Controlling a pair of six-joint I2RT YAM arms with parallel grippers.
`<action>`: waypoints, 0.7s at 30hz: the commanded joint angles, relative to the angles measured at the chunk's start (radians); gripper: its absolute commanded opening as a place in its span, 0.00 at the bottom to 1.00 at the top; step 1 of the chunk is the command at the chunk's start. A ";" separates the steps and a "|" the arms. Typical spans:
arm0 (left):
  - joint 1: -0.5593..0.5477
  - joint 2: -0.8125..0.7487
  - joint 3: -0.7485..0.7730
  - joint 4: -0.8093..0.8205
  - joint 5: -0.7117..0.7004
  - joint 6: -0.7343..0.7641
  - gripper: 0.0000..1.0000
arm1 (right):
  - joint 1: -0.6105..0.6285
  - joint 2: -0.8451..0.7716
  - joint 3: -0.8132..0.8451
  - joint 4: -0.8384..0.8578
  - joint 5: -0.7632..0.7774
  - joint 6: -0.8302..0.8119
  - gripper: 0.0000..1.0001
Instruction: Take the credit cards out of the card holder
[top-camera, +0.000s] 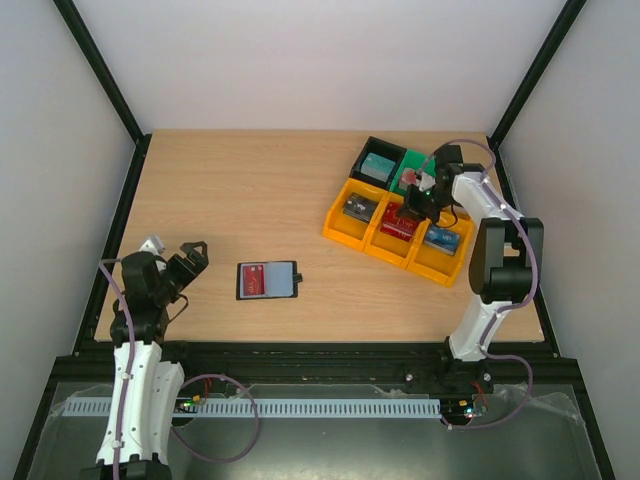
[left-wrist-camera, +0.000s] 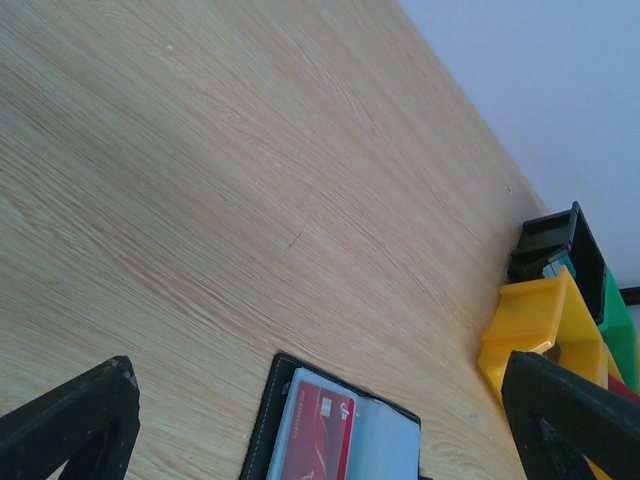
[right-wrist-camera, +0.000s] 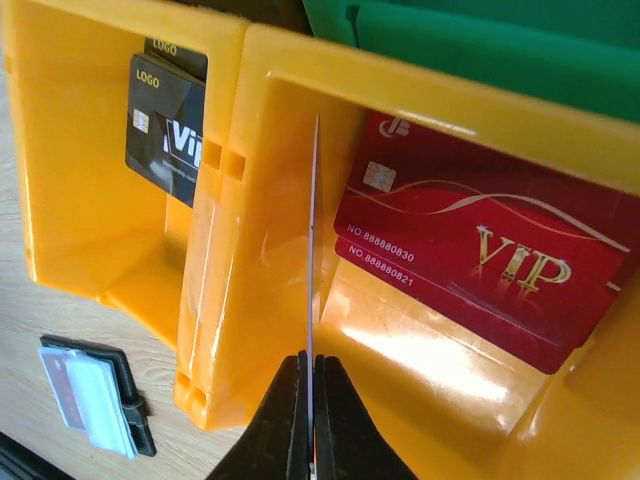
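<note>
The black card holder (top-camera: 283, 280) lies open on the table, left of centre, with a red credit card (top-camera: 254, 280) in its left face. In the left wrist view the holder (left-wrist-camera: 262, 420) and its red card (left-wrist-camera: 322, 430) lie just below my open, empty left gripper (left-wrist-camera: 318, 368). In the top view that gripper (top-camera: 187, 260) hovers left of the holder. My right gripper (right-wrist-camera: 311, 375) is shut on a thin card (right-wrist-camera: 312, 250) seen edge-on, its edge pale. It holds the card upright over the middle yellow bin (top-camera: 399, 244).
Three yellow bins (right-wrist-camera: 250, 200) stand at the right; one holds red VIP cards (right-wrist-camera: 480, 250), another a black VIP card (right-wrist-camera: 165, 125). A green bin (top-camera: 410, 160) and a black bin (top-camera: 362, 156) stand behind them. The holder also shows in the right wrist view (right-wrist-camera: 125, 385).
</note>
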 joint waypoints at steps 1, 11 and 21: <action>0.011 0.001 -0.004 0.014 0.014 0.004 0.99 | -0.031 0.010 0.038 0.008 -0.025 -0.008 0.02; 0.011 0.019 -0.007 0.020 0.030 0.008 0.99 | -0.067 0.036 0.049 0.010 0.012 -0.014 0.02; 0.011 0.020 -0.007 0.020 0.033 0.009 0.99 | -0.069 0.071 0.075 0.014 0.053 -0.013 0.02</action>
